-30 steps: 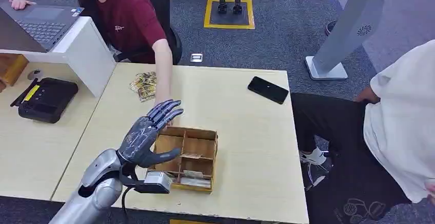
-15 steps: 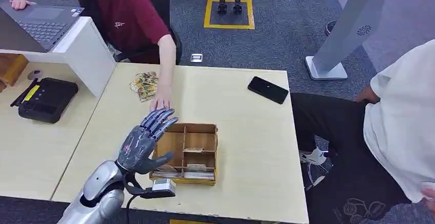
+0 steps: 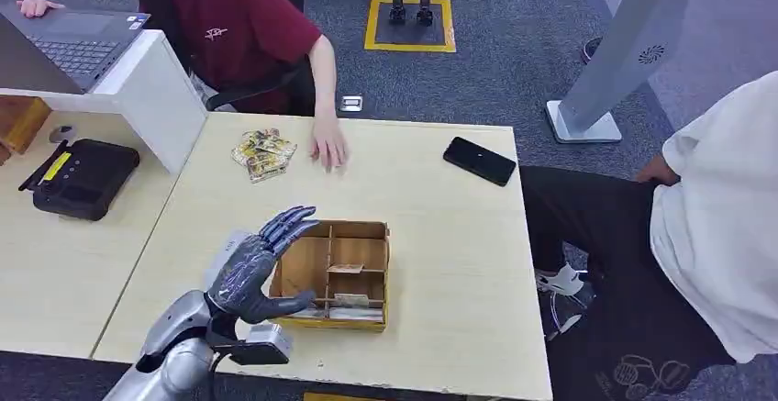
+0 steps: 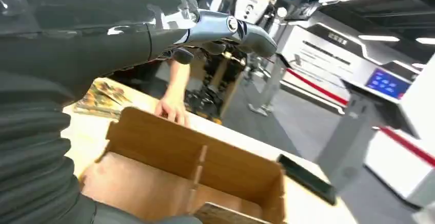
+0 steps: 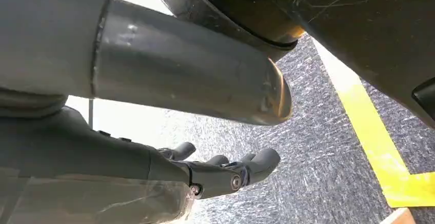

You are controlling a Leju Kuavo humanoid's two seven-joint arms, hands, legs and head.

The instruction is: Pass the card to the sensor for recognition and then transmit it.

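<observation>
the left hand (image 3: 255, 268) hovers at the near-left edge of the wooden box (image 3: 371, 274) on the worktop (image 3: 440, 236), fingers apart and empty. cards (image 3: 341, 312) lie in the box's near compartments, so the pick-up is not yet done. next it must dip in and pinch one; the right hand (image 5: 225, 172) hangs low, fingers open, holding nothing.

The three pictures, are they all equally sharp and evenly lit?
No: the head view is sharp and evenly lit; the left wrist view is soft, though the left hand is clear; the right wrist view has blown-out white behind the right hand.

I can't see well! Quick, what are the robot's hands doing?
Left hand: open, empty, over the wooden box.
Right hand: empty, open.
</observation>
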